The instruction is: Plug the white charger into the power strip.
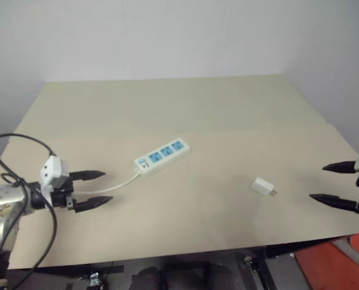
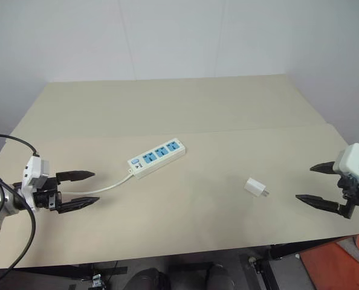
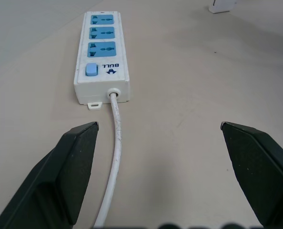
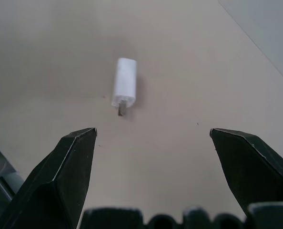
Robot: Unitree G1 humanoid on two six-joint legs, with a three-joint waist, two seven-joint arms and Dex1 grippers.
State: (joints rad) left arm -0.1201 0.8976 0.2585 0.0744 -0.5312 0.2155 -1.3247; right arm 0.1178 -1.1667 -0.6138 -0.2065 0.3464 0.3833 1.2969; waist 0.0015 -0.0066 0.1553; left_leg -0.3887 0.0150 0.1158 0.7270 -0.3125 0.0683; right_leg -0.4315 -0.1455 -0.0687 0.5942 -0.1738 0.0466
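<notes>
Lying flat on the table [image 1: 228, 109], white charger [image 1: 263, 186] points prongs toward right gripper [image 1: 335, 183] | nearer arm: right | both grippers spread, empty | left gripper [image 1: 95, 188] faces power strip [image 1: 162, 156]

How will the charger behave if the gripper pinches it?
The charger looks like small, rigid plastic, so probably light and stiff. Its smooth, rounded body may slip or skid on the table. Lying flat on its side, it seems unlikely to roll.
</notes>
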